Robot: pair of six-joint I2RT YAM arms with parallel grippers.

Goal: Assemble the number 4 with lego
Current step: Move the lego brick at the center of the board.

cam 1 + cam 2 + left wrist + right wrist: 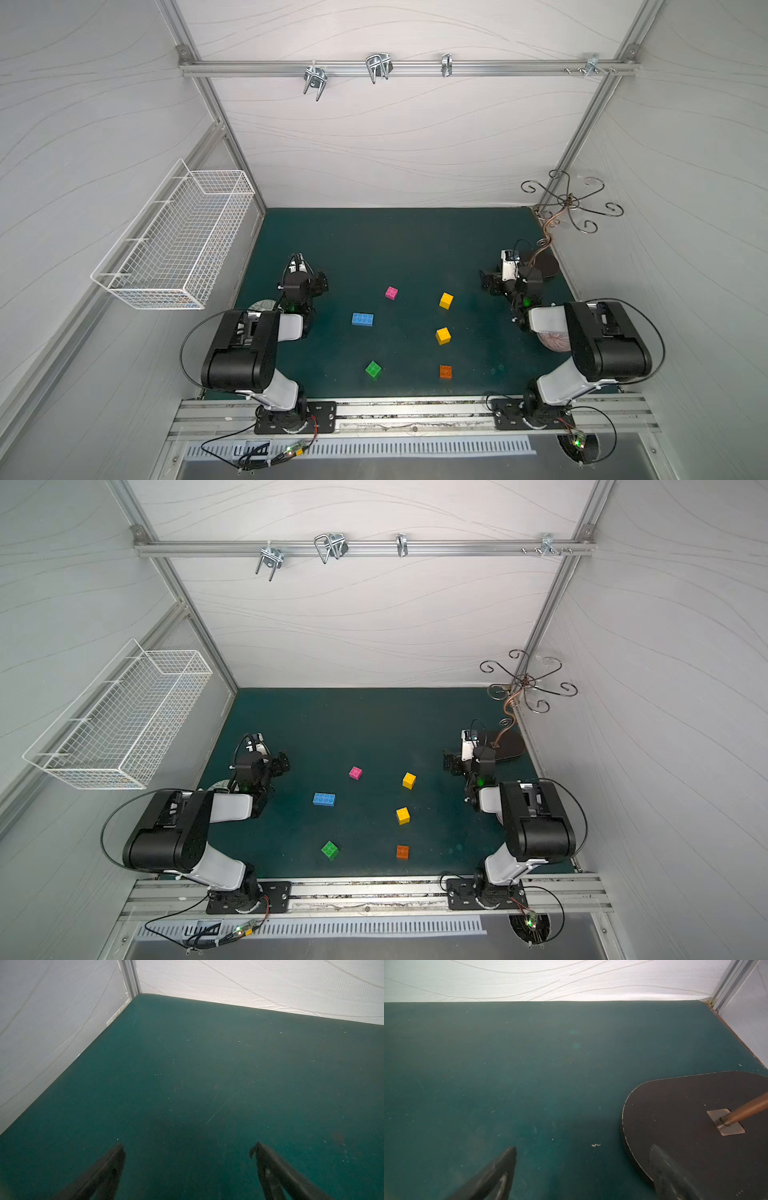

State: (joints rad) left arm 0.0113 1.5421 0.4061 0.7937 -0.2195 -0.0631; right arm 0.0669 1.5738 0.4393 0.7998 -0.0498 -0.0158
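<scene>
Nothing joined yet: pink brick [391, 292], blue brick [362, 319], far yellow brick [446, 300], near yellow brick [443, 336], green brick [373, 369] and orange brick [445, 371] lie loose and apart mid-mat [395, 249]. Left gripper [189, 1147] and right gripper [584, 1149] are both spread wide and empty, out at the sides well apart from the bricks, the right one over the edge of the dark stand base [685, 1105]. First pick is likely a column brick: come straight down with jaws square to its flat sides; studs seem up, but they're too small to be sure
</scene>
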